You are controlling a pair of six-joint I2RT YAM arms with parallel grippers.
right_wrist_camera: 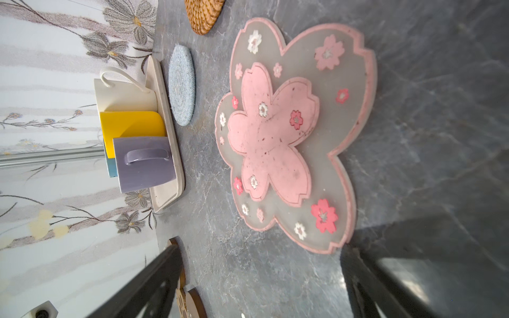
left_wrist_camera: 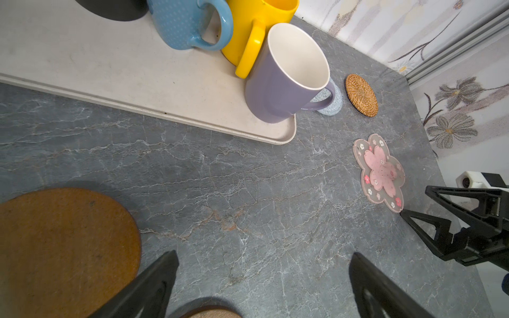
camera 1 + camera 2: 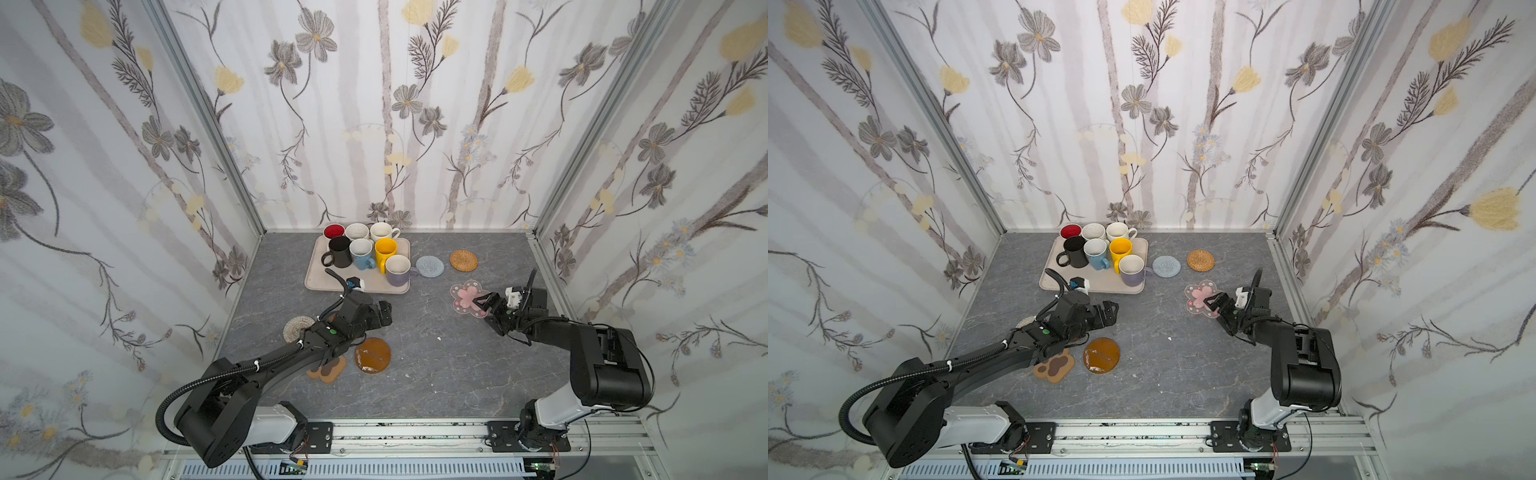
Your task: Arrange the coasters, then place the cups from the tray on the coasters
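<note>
One beige tray [image 3: 316,279] at the back of the counter [image 3: 419,374] carries all seven cups [image 3: 360,252]. Coasters [image 3: 429,266] lie flat around it. The left tool [image 2: 263,256] gapes empty beside a brown disc coaster [image 2: 63,247]. The right tool [image 1: 259,249] is also wide open and empty, at the pink-flower coaster [image 1: 278,132].

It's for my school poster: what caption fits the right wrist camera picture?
Open right gripper faces the pink-flower coaster, with the lavender mug on the tray beyond.
</note>
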